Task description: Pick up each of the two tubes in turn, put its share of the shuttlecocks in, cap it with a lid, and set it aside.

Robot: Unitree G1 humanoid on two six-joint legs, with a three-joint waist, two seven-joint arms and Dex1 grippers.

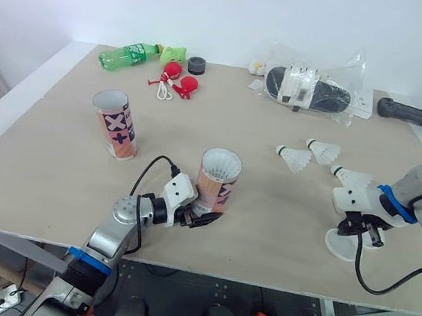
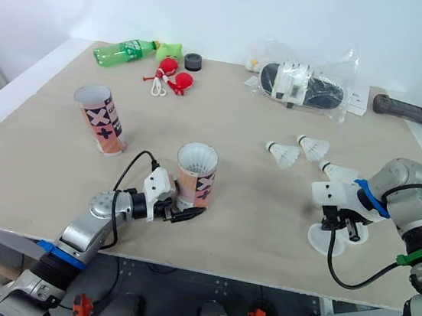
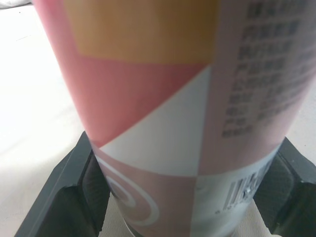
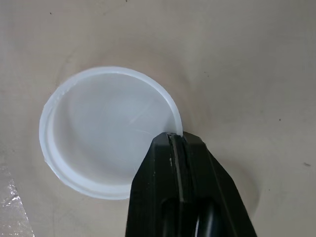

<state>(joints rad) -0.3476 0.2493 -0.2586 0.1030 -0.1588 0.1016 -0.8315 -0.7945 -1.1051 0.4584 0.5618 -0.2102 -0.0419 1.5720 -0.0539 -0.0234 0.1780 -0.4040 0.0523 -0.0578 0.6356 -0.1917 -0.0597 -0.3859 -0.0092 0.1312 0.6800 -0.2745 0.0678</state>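
Two grasps, left gripper (image 1: pixel 202 218) clamped around upright tube (image 1: pixel 218 179), right gripper (image 4: pixel 177 141) pinched together on lid (image 4: pixel 101 148) rim

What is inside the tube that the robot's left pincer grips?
White shuttlecock feathers show at the open mouth of the tube. How many shuttlecocks sit below is hidden by its wall.

No word or number can be read with certainty. The far tube (image 1: pixel 115 125), near the tabletop's left edge, carries large dark marks on its wrapper: an X with a plus sign below it. The front tube (image 3: pixel 163 113), near the front edge, has columns of small print (image 3: pixel 269 64) and a barcode (image 3: pixel 242 190) low on its side, both too blurred to read, and the lettering on the green bottle (image 1: pixel 128 56) at the far left corner is too small to tell.
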